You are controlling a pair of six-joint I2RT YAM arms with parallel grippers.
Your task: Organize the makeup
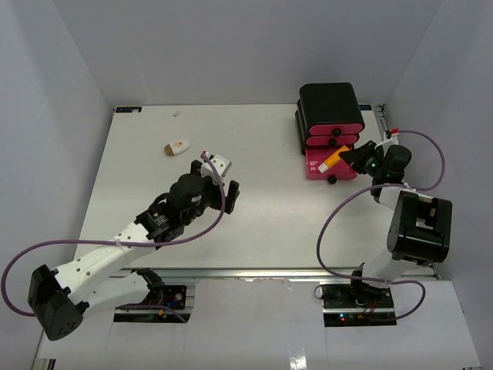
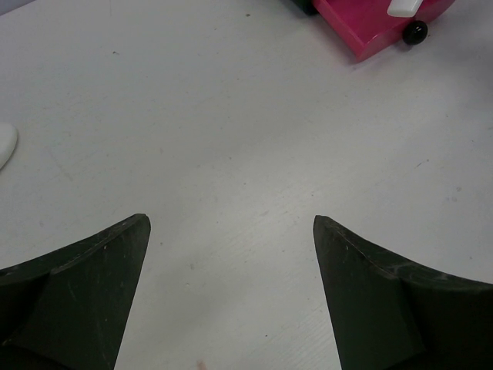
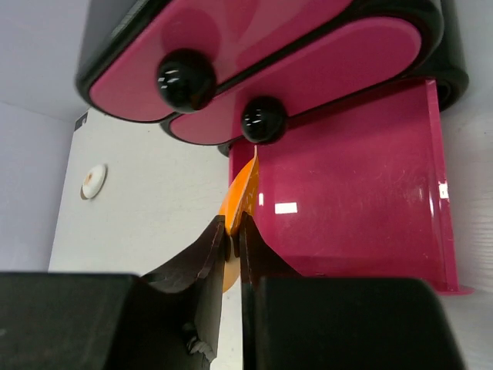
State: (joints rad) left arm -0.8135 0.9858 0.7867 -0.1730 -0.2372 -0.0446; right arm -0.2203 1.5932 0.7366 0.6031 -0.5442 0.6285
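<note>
Orange against pink marks the step in hand. The orange tube [image 1: 331, 159], white cap leading, is pinched by its flat end between the narrow-drawn fingers of your right gripper [image 3: 233, 231]. It is poised over the pulled-out bottom drawer [image 1: 317, 168] of the black box [image 1: 331, 104], close to one side wall. Whether it already rests on the drawer floor cannot be told. The floor of that drawer, as far as the right wrist view shows it, is bare and glossy, and the two upper drawers [image 3: 231, 46] are pushed in behind their black knobs. Your left gripper [image 2: 229, 222] hangs over the middle of the table [image 1: 262, 223] with its fingers spread wide and nothing between them. The beige-white oval piece [image 1: 176, 146] lies loose on the table, well apart from the box and just beyond the left arm's reach side. No other makeup can be made out in these views, and items shut inside the upper drawers would be hidden. Judge the task as partly done at most: the tube is yet to be let go, and the oval piece is yet to be fetched. The table is matt white, lightly scuffed, and enclosed on three sides by plain pale grey walls [image 1: 231, 46].
</note>
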